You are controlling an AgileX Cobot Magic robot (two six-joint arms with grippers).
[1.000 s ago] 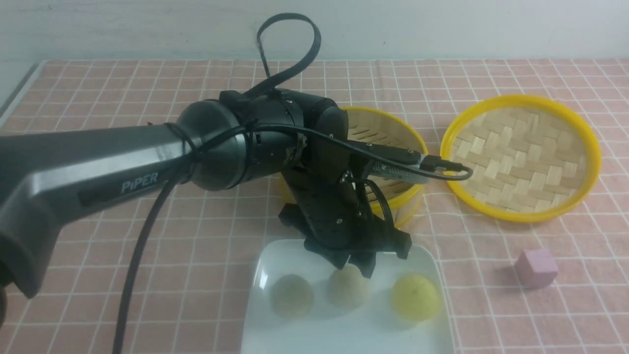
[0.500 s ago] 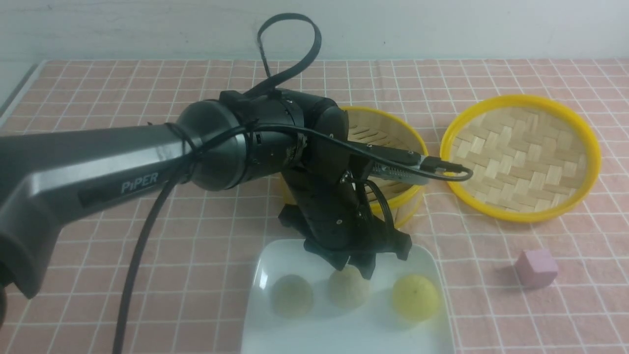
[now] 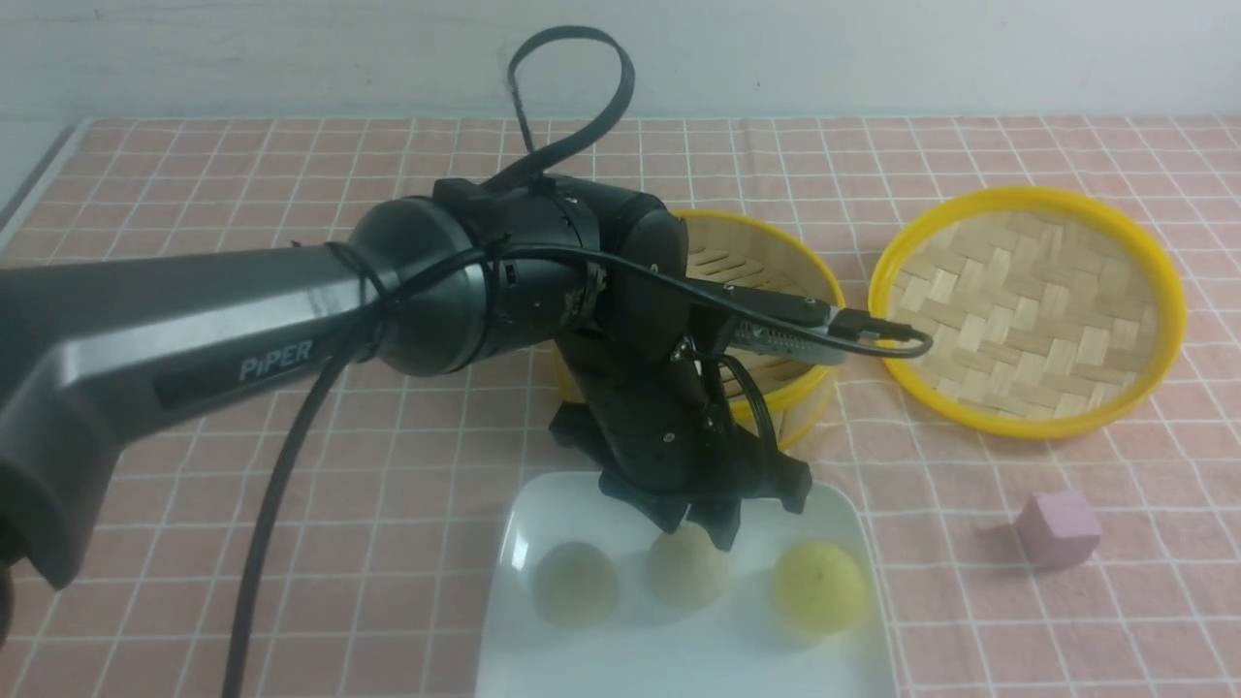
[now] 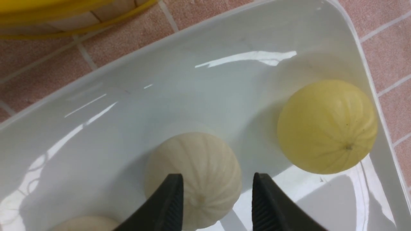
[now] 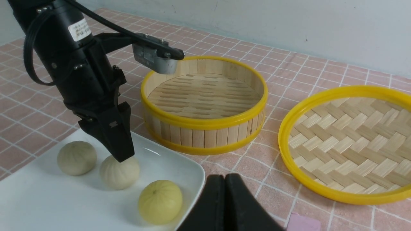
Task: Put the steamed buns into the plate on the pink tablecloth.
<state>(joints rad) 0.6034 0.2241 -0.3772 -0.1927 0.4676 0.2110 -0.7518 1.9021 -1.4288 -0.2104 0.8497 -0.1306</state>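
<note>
All three small round steamed buns lie in the big shiny white square plate [image 3: 543, 504]. There is a pale cream bun [image 3: 577, 582] on one side, a second pale cream bun [image 3: 686, 569] in the plate's middle, and a yellow bun [image 3: 819, 586] on the other side. The plate lies on the salmon-pink tablecloth with thin white squares [image 3: 194, 194]. We think the job is almost done. The arm still has to close on the middle bun.

The black left claw [image 3: 693, 531] hangs over the plate, right on the middle bun. Its jaws are a little apart, one on each side of the bun's top. The black right claw [image 5: 224, 179] is near the plate's edge, closed tight on nothing.

The right wrist view looks into the round yellow-rimmed bamboo steamer basket [image 5: 205, 96] just behind the plate, and we see no bun in it. In the front view the arm hides part of that basket. The left wrist view shows the gap between the jaws. Only the front view shows the whole small pink cube [image 3: 1057, 528], well apart from the plate.
</note>
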